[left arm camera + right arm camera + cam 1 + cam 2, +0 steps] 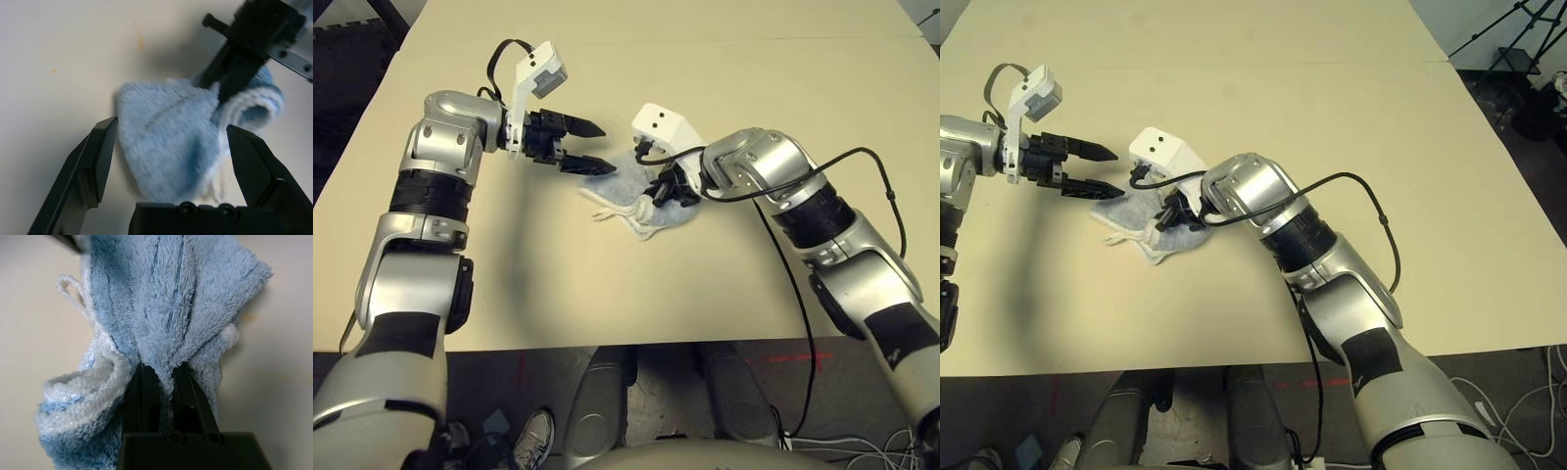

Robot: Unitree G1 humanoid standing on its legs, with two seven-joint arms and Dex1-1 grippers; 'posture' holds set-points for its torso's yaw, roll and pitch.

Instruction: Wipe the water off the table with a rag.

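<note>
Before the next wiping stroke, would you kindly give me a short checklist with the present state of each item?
1. Right gripper pinching the light blue-grey terry rag: ok, fingers shut on a fold.
2. Rag resting on the pale beige tabletop: ok.
3. Left gripper clear of the rag: ok, open and hovering beside its edge.
4. Yellow-orange water specks left beside the rag: not ok, a few remain.
5. Water under the rag: cannot tell, covered.

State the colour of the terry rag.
Light blue terry rag, darker stripes, white hem; right wrist view shows it best.
</note>
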